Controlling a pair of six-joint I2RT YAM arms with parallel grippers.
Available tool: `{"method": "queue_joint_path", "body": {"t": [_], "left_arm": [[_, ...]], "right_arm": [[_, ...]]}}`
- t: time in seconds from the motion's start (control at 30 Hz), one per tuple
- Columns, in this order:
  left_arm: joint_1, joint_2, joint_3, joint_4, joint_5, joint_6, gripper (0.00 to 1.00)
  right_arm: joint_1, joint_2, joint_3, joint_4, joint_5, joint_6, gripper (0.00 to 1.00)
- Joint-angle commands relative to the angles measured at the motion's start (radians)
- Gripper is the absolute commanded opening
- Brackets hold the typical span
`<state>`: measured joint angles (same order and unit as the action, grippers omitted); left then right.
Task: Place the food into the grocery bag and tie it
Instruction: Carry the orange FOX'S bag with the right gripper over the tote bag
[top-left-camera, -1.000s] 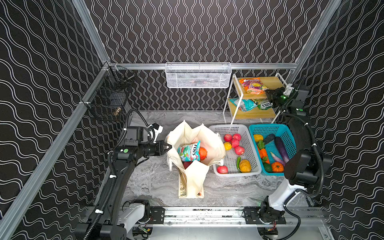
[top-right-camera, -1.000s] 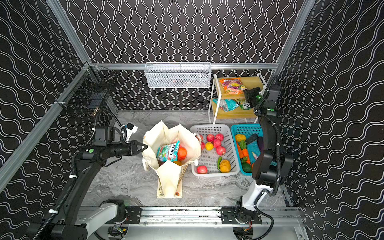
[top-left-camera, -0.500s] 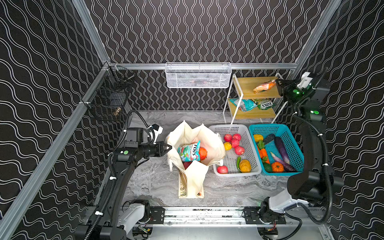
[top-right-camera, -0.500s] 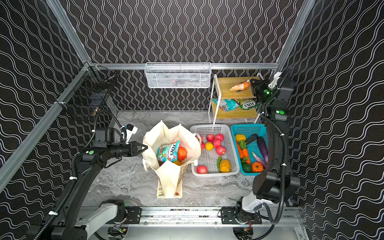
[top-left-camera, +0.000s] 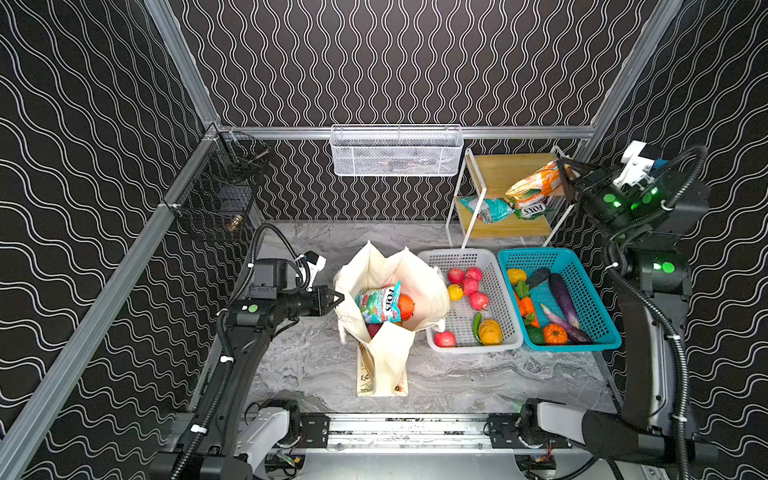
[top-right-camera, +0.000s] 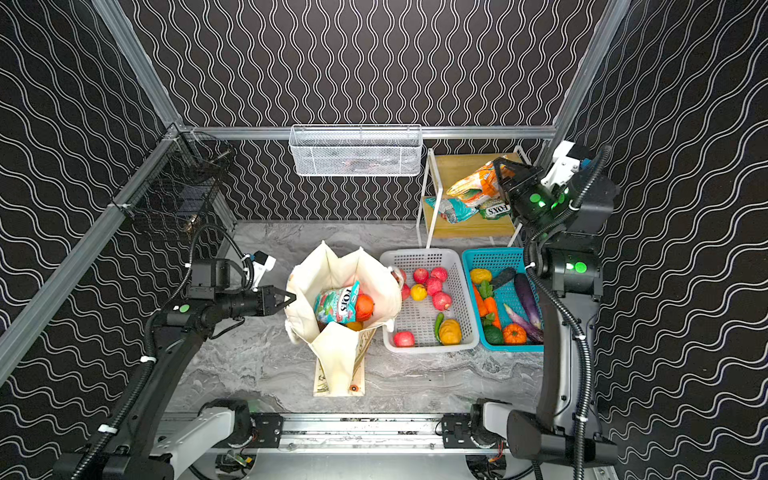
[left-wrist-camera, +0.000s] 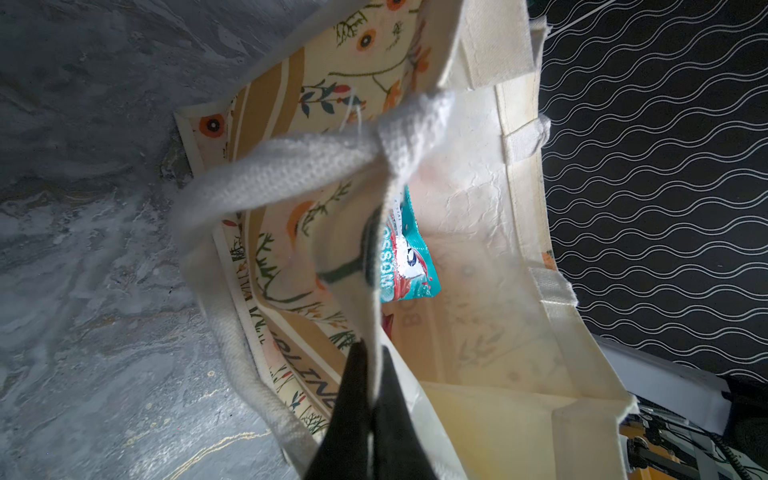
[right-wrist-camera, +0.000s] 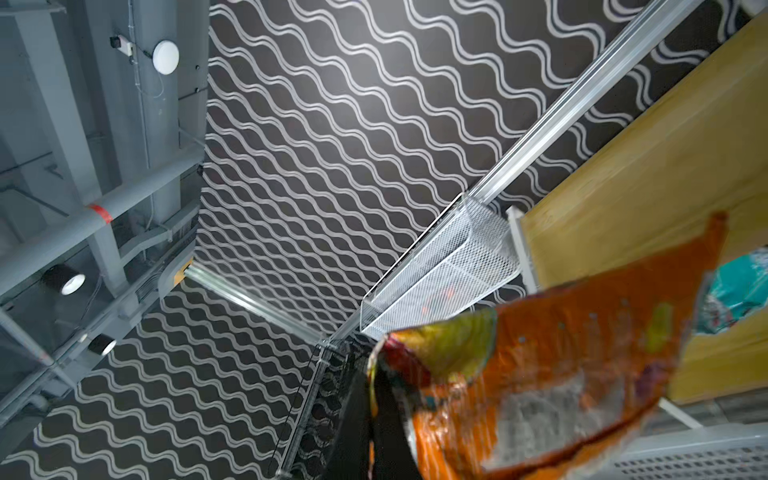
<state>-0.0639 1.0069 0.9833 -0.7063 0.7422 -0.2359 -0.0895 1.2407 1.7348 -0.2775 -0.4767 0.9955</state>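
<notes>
Left wrist view: shows the left gripper pinched shut on the cream rim of the grocery bag, a blurred handle crossing its mouth and only a corner of a teal snack packet peeping out; misses the orange beside that packet, seen in both top views with the bag standing open on the tabletop just beside the white basket. Right wrist view: shows the right gripper clamped on a smeared orange snack packet, lettering unreadable, cut off at the frame edge; in both top views, held aloft before the wooden shelf, partly covering a green packet.
</notes>
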Motion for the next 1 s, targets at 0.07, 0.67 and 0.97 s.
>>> {"method": "queue_joint_path", "body": {"t": [0.07,0.67,0.97], "left_arm": [[0.001,0.005,0.015,-0.031,-0.004,0.02,0.0],[0.001,0.052,0.069,-0.04,-0.019,0.024,0.0],[0.001,0.063,0.094,-0.046,-0.023,0.023,0.0]], "right_arm": [[0.144,-0.048,-0.01,-0.036,0.071,-0.045,0.0],[0.713,-0.06,-0.161,-0.042,0.292,-0.122,0.0],[0.919,0.016,-0.191,-0.016,0.36,-0.144,0.0]]}}
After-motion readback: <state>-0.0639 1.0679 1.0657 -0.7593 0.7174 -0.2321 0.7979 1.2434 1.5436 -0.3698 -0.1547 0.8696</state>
